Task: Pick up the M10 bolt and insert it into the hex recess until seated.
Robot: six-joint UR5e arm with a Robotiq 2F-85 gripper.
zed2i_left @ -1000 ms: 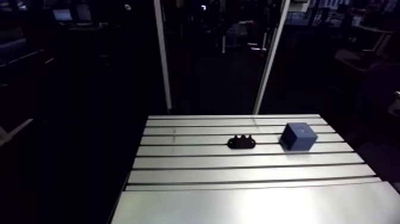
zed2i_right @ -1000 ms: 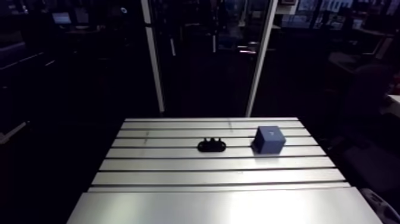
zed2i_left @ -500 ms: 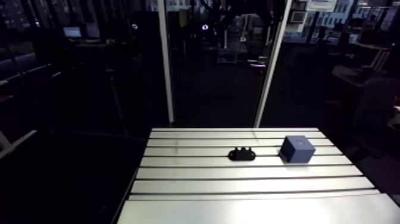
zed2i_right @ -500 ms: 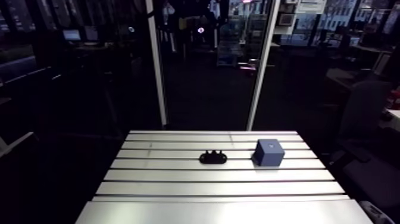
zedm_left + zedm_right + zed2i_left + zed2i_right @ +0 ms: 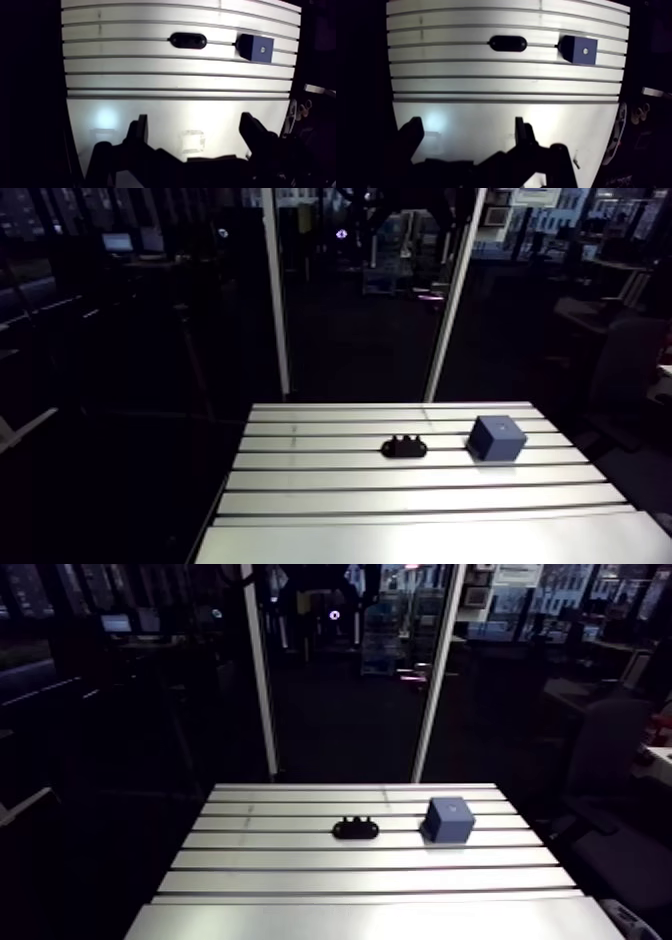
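Wrist view: your jaws stand wide apart, holding nothing, above the tabletop. Beyond, mid-frame in the arm view, a black holder carries three stubs; the M10 bolt is probably one. Expect rigid, slick steel: pinch its upright end squarely. The blue block stands right of centre.

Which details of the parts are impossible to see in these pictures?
Black part: arm view, too small and dark to tell whether its bumps are bolts.
Blue block: wrist view, the spot on top is too small to show a hex shape.
Fingers: wrist view, bases cut off by the edge.
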